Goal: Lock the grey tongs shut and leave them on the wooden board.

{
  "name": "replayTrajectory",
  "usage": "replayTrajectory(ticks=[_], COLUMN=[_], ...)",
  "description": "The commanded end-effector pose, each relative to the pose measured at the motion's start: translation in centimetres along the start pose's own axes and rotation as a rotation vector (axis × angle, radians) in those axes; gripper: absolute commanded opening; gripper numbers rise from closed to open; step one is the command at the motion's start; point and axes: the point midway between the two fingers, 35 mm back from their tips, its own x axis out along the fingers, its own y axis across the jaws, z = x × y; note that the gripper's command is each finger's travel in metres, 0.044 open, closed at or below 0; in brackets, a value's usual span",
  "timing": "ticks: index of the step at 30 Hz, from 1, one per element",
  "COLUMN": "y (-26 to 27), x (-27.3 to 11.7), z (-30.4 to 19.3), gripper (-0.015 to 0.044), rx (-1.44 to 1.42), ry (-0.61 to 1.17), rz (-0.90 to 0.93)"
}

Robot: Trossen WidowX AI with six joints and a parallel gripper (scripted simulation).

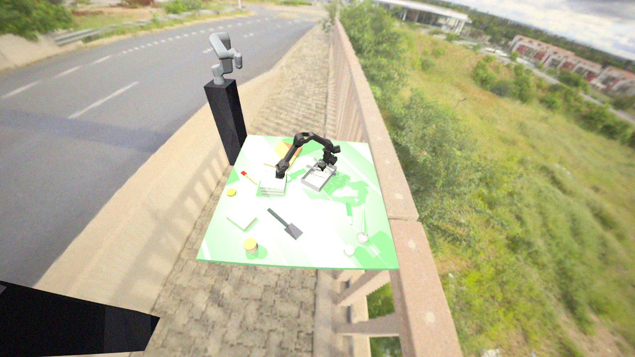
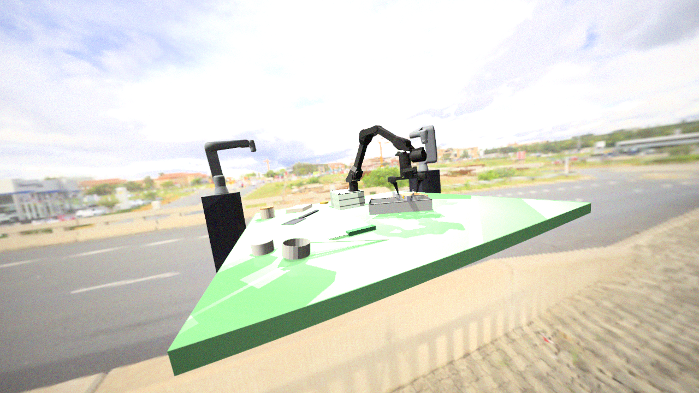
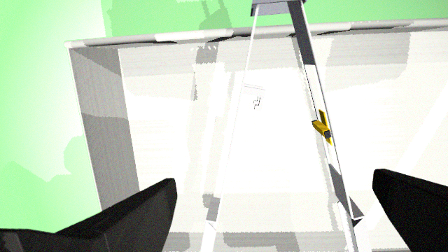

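Pincer (image 1: 326,166) (image 2: 407,194) (image 3: 272,183) standing wide, empty; I am straddling the tongs (image 1: 312,166) (image 2: 408,197) (image 3: 308,52) over the tin (image 1: 310,184) (image 2: 400,207) (image 3: 108,140) near the tabletop's (image 1: 315,212) (image 2: 439,254) (image 3: 28,105) far edge, presumably for squeezing.

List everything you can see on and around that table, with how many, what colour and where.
tongs: one, grey, open across the roasting tin
roasting tin: one, grey, under the jaws
board: one, orange-brown, far side, behind the arm
block: one, pale, at the arm's base
brush: one, red and yellow, left edge
disc: one, yellow, left edge
slab: one, pale, left
spatula: one, dark grey, middle
jar: one, yellow-topped, near left corner
knife: one, green-handled, right
round containers: two, greyish, near right corner
table: one, green and white
grey arms: two, on black pedestals
robot arm: one, black, jaws open over the tin
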Motion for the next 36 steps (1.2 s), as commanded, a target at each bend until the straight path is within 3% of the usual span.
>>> replayTrajectory(ticks=[1, 31, 34, 36], y=[-0.1, -0.5, -0.4, -0.4], x=[0.8, 5.4, 5.0, 5.0], z=[-0.1, -0.4, -0.3, -0.3], gripper=[0.044, 0.044, 0.0361, 0.0348], rx=[0.0, 0.0, 0.004, 0.004], ry=[0.006, 0.007, 0.002, 0.002], rz=[-0.002, -0.002, -0.002, -0.002])
